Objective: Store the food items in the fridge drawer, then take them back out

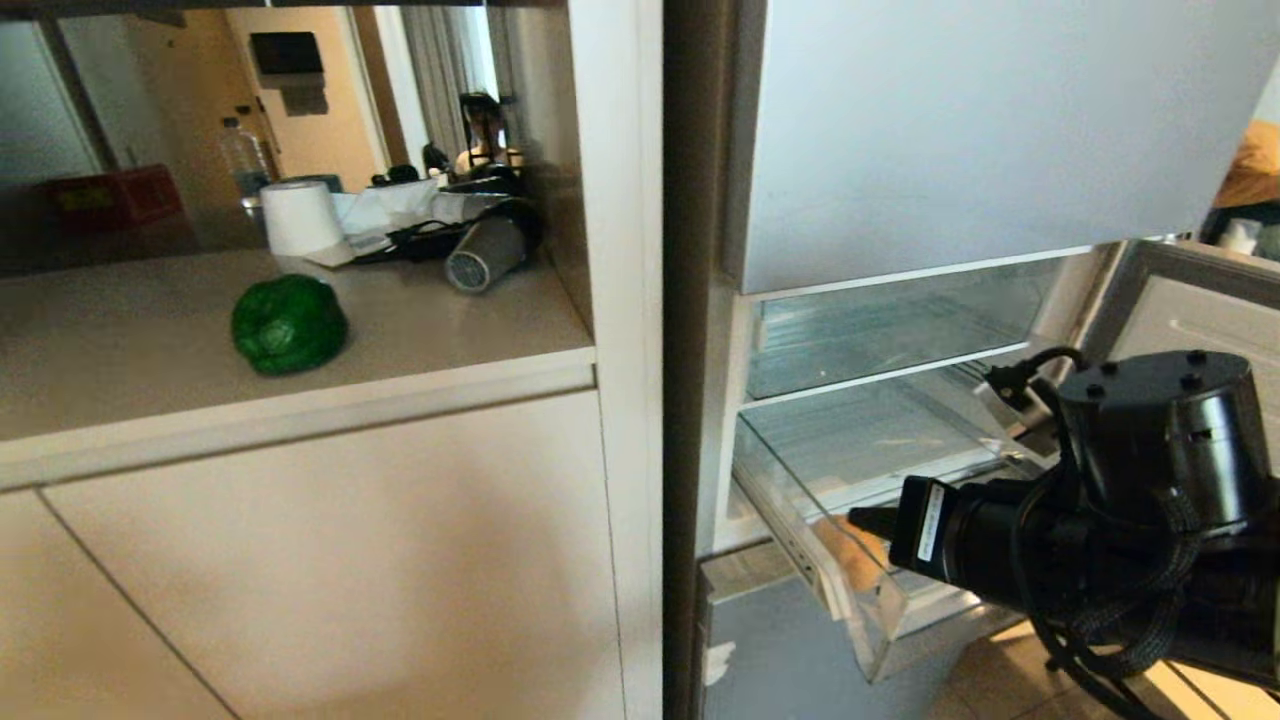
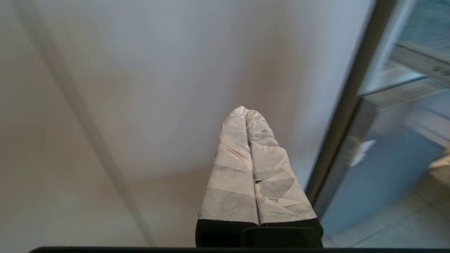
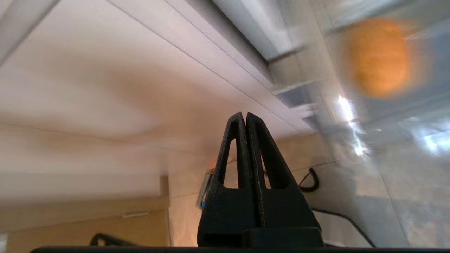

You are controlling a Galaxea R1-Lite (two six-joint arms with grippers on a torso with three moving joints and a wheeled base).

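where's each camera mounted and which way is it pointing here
Head view: on the robot's head, facing a counter with a green pepper and the open fridge drawer; the right arm shows.
Left wrist view: behind the shut left gripper, facing beige cabinet doors.
Right wrist view: behind the shut, empty right gripper, beside the potato.
Shared: head and right wrist views both show the potato in the drawer.

Open fridge drawer (image 1: 800, 470) — right hand (image 1: 860, 522) blocks its front.
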